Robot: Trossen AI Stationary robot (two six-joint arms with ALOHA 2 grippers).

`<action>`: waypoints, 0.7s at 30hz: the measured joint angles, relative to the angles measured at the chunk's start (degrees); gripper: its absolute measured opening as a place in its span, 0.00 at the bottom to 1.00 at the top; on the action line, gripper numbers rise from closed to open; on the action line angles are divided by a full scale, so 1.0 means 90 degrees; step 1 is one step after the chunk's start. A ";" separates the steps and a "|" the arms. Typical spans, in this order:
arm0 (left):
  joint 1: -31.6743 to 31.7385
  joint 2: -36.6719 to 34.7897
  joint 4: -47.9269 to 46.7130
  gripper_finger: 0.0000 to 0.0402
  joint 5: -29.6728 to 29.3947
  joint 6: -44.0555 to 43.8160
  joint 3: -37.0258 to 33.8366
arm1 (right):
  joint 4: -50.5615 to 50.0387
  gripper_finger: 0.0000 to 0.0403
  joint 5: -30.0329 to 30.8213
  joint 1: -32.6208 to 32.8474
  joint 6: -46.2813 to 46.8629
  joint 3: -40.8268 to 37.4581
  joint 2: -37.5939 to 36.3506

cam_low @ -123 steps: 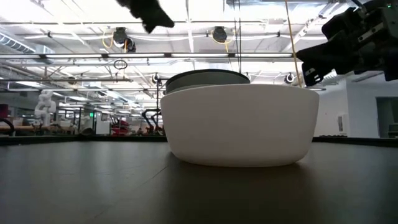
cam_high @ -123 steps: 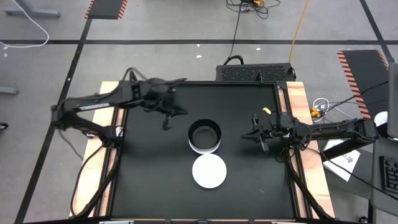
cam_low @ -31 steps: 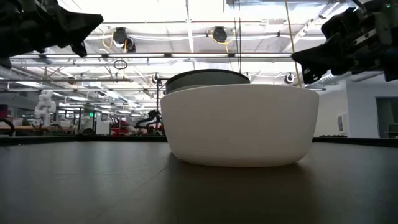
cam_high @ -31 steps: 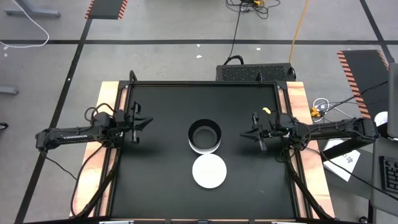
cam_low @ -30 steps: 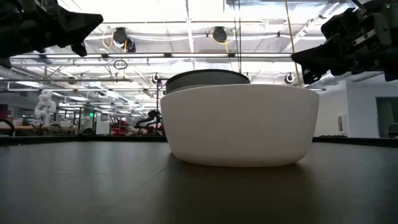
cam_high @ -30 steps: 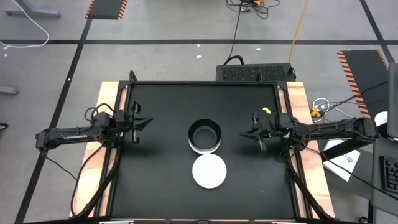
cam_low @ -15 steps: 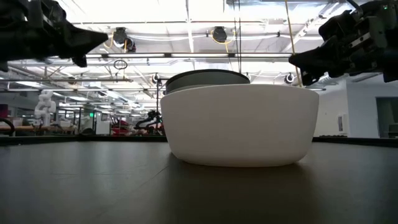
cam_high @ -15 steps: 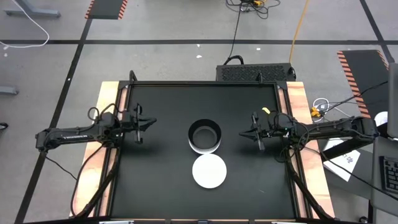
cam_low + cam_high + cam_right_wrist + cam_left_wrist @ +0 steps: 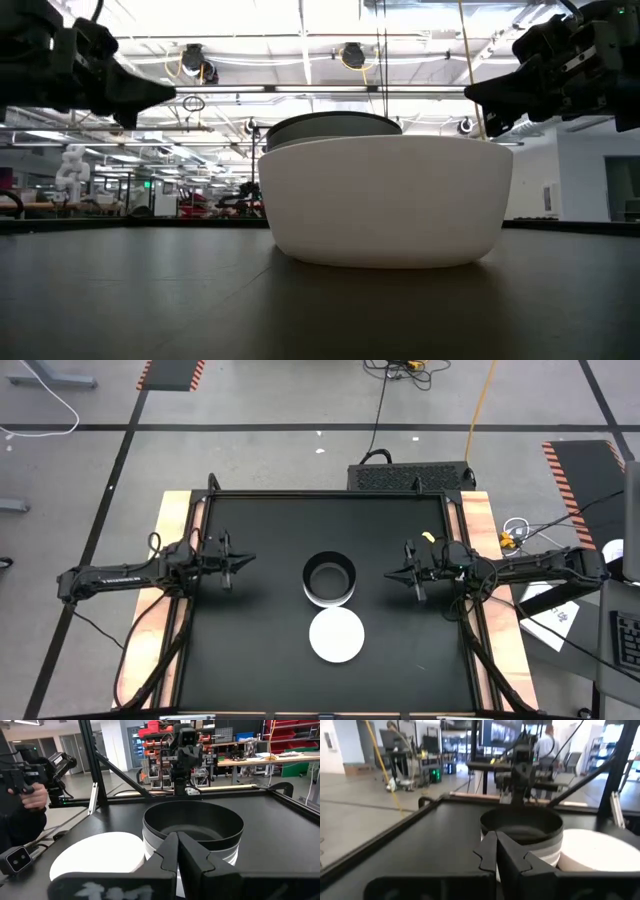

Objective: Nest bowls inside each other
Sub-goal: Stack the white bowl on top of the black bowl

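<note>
Between the two grippers, on the black table (image 9: pixel 260 650), stands the stack of bowls (image 9: pixel 329 579), its topmost bowl black over white rims. The left gripper (image 9: pixel 232 561) hangs off one side of the stack and the right gripper (image 9: pixel 408 574) off the other, each well apart from it with its fingers pressed together, tips pointing toward the stack. Just beside the stack, nearer the table's front edge, a white bowl (image 9: pixel 336 635) sits upright, off to one side of both fingertip lines.

From table height that white bowl fills the middle and hides all but the grey-looking rim of the stack behind it. Each wrist view shows the stack's dark inside straight beyond its own closed fingers, with the opposite arm behind it; the right wrist view alone also shows a person (image 9: pixel 20 800) at the table's edge.

Since four seconds ago the left arm has pulled back from above the table's rear to its side rail, then eased inward slightly; the right gripper has barely shifted.
</note>
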 joint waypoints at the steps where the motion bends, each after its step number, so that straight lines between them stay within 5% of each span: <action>1: 0.0000 0.0000 -0.0083 0.03 -0.0007 0.0001 0.0000 | 0.0004 0.00 0.0000 0.0000 0.0015 0.0000 0.0000; 21: 0.0000 -0.0001 0.0057 0.05 -0.0012 0.0046 0.0000 | 0.0015 0.00 -0.0002 0.0000 0.0117 0.0002 0.0000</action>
